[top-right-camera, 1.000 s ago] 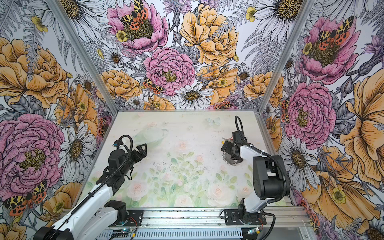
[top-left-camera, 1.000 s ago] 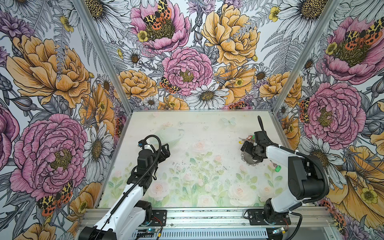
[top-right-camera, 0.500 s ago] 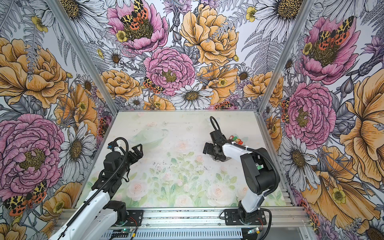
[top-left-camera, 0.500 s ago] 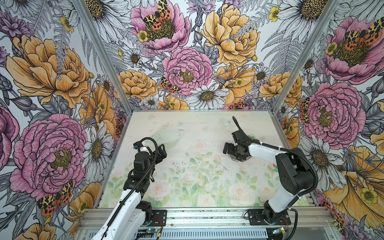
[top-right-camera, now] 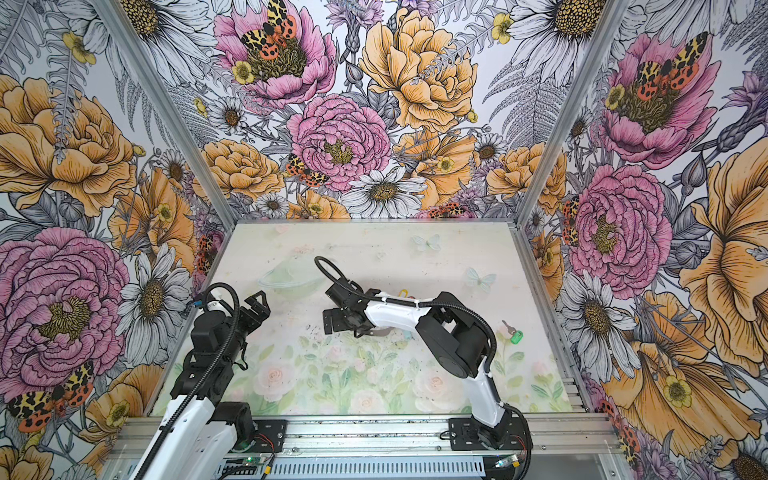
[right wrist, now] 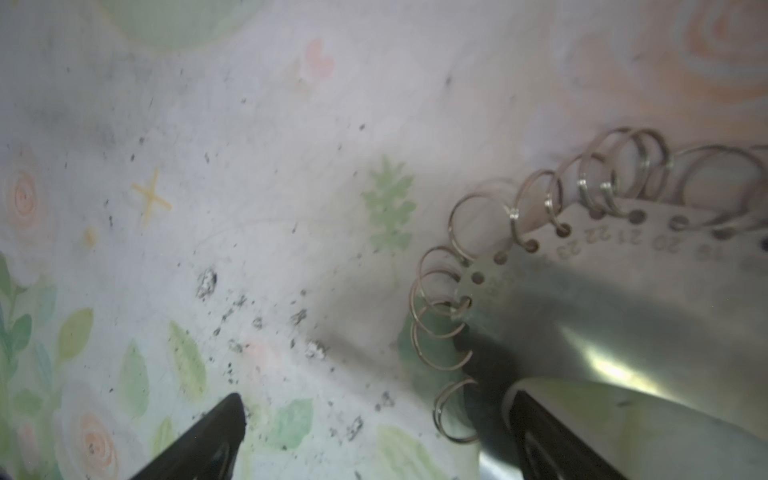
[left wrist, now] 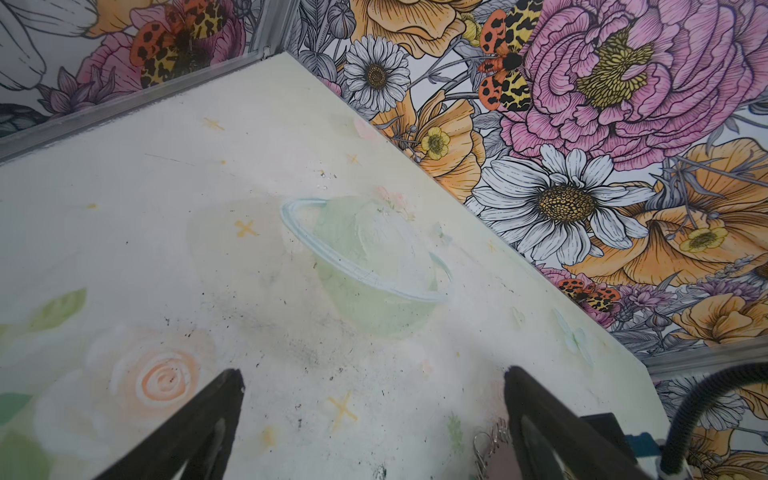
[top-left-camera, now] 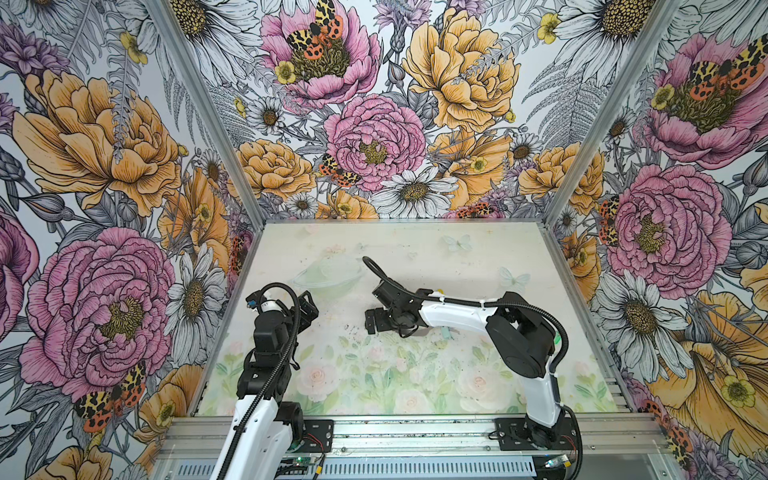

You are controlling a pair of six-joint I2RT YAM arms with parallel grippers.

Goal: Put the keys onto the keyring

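Observation:
The keyring (right wrist: 615, 291) is a flat grey metal plate fringed with small silver rings (right wrist: 440, 328). It lies on the mat mostly under my right arm; in a top view only a sliver of the keyring (top-right-camera: 383, 331) shows. My right gripper (top-left-camera: 370, 321) (top-right-camera: 328, 321) (right wrist: 374, 401) is open at mid-table, one finger over the plate's edge, nothing gripped. My left gripper (top-left-camera: 309, 305) (top-right-camera: 257, 305) (left wrist: 374, 376) is open and empty above the mat, with a few of the keyring's rings (left wrist: 486, 446) beside one finger. One of the keys, green-tagged (top-right-camera: 514, 335), lies right of the right elbow. A yellow tag (top-right-camera: 404, 293) peeks behind the right forearm.
The floral mat (top-left-camera: 374, 386) is walled on three sides by flowered panels (top-left-camera: 374, 137). A metal rail (top-left-camera: 415, 432) with both arm bases runs along the front. A printed pale green bowl shape (top-left-camera: 328, 276) marks the mat behind the left gripper.
My right arm has swung left from the right side to the middle of the mat, and the keyring has shifted left with it. The left gripper has drawn slightly back and left.

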